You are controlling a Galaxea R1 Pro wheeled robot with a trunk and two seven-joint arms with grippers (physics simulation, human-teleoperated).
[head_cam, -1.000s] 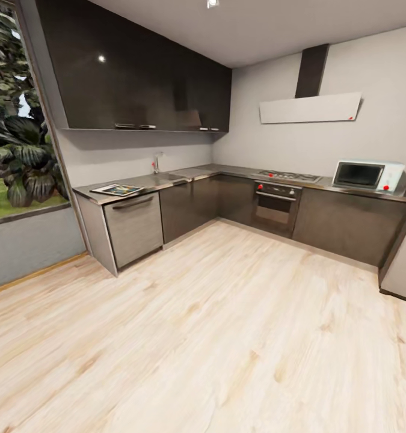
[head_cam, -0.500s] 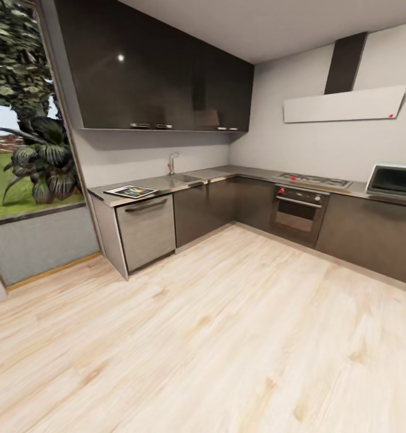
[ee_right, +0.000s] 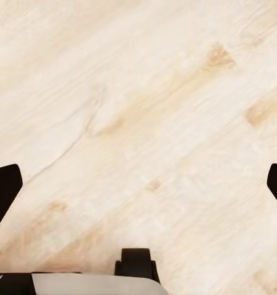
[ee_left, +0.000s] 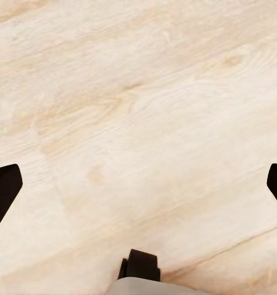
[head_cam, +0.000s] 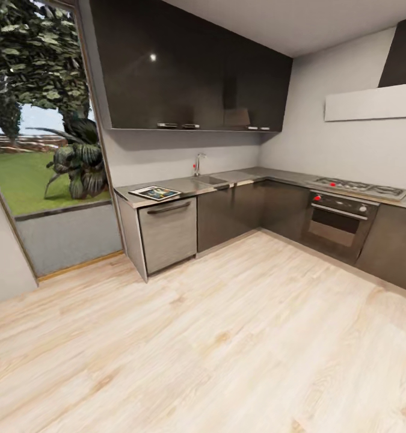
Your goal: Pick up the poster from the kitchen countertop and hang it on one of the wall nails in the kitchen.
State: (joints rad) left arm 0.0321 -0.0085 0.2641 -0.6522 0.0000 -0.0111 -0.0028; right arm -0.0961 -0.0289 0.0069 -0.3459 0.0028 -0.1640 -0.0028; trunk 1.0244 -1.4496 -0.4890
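Left pincer (ee_left: 138, 184) and right pincer (ee_right: 138, 184) both spread wide (nothing between the fingers); aimed downward

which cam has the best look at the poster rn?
Head view: the poster lies flat on the kitchen countertop at its end near the window, small and far off. Both wrist views look down at the wood floor.
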